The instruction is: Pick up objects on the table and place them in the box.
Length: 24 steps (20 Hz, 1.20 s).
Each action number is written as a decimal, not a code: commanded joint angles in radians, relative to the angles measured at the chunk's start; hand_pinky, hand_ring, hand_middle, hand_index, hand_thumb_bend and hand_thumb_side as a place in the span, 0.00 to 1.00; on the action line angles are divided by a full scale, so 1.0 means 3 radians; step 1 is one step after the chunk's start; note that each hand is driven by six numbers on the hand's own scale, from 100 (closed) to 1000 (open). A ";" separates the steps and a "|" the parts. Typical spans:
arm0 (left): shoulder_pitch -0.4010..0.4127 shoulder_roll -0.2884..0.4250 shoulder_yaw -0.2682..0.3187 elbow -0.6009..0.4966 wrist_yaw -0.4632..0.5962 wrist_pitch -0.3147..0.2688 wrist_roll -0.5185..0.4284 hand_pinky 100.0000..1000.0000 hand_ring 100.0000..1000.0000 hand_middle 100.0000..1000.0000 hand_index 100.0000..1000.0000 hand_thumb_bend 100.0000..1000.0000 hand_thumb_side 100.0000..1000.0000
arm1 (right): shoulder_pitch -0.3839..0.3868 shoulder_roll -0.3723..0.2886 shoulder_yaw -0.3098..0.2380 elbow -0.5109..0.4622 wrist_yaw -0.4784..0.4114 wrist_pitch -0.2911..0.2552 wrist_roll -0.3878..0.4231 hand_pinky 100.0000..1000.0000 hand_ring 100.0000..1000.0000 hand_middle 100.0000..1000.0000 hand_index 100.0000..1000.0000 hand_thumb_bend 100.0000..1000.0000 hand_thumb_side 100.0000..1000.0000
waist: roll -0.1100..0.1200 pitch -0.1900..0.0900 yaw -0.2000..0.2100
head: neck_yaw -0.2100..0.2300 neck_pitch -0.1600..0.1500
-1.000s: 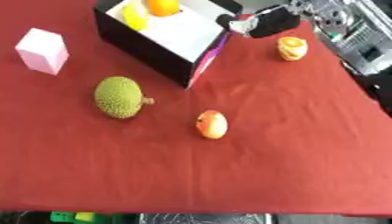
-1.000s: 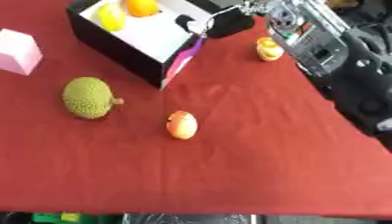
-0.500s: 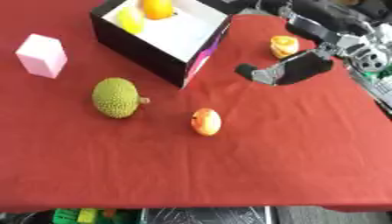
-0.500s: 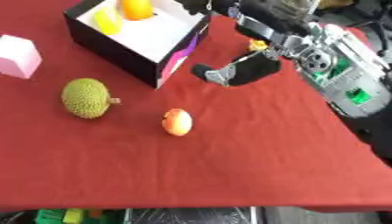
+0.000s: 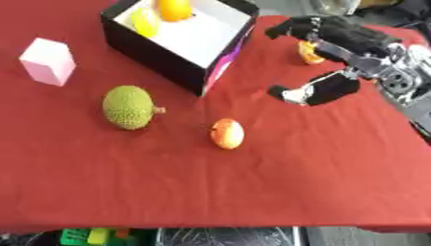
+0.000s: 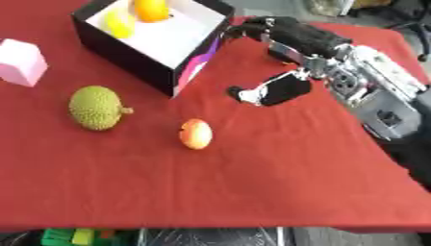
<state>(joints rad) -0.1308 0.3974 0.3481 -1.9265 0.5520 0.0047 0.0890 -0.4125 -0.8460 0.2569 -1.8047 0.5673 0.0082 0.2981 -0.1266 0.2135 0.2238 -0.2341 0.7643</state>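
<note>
Pink cube (image 5: 49,61) sits at far left on the red cloth (image 5: 252,192). Green fruit (image 5: 128,106) lies below the box (image 5: 181,53), w/ yellow and orange fruit inside. Peach (image 5: 227,133) is near centre. Right hand (image 5: 324,33) hovers right of box, fingers apart, holding nothing. Orange item (image 5: 308,53) is partly behind it.

the box (image 5: 168,57) sits at the far left-centre of the table (image 5: 295,182), with two fruits (image 5: 160,14) inside it. a cube (image 5: 48,61) is off to its left. in front of the box there's a bumpy fruit (image 5: 128,106), and a smaller fruit (image 5: 227,133) to that one's right. another fruit (image 5: 308,53) lies right of the box, behind the right hand (image 5: 324,62).
</note>
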 commanded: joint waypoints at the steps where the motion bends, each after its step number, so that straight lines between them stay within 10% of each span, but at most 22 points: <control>1: -0.0001 0.0078 0.0020 -0.0025 -0.0039 0.0000 -0.0025 0.72 0.84 0.80 0.81 0.09 0.67 | -0.0018 -0.0057 -0.0050 0.0140 0.0076 -0.0030 -0.0056 0.97 0.94 0.82 0.94 0.36 0.48 | 0.0028 -0.0053 -0.0006 | 0.0015 0.0001; 10: 0.0005 0.0068 0.0008 -0.0007 -0.0060 0.0011 -0.0067 0.73 0.85 0.80 0.81 0.09 0.67 | 0.0092 -0.0191 -0.0208 0.0468 0.0008 -0.0033 -0.0227 0.96 0.94 0.83 0.95 0.33 0.44 | 0.0031 -0.0051 -0.0024 | -0.0001 -0.0029; 15: -0.0004 0.0072 0.0007 -0.0003 -0.0074 0.0011 -0.0090 0.73 0.85 0.80 0.81 0.09 0.67 | 0.0287 -0.0427 -0.0387 0.0454 -0.0502 -0.0340 -0.0360 1.00 0.96 0.84 0.96 0.20 0.21 | 0.0017 -0.0030 -0.0020 | 0.0019 0.0006; 24: -0.0049 0.0067 0.0016 -0.0002 -0.0105 0.0009 -0.0119 0.73 0.85 0.80 0.81 0.09 0.67 | 0.0599 -0.0793 -0.0682 0.0453 -0.1219 -0.0826 -0.0307 1.00 0.96 0.84 0.96 0.19 0.16 | -0.0008 0.0058 0.0004 | 0.0026 -0.0038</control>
<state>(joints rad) -0.1350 0.3974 0.3475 -1.9153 0.5258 0.0091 0.0578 -0.2277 -1.0314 0.0809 -1.6625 0.2210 -0.2223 0.2081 -0.1338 0.2427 0.2249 -0.2296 0.7627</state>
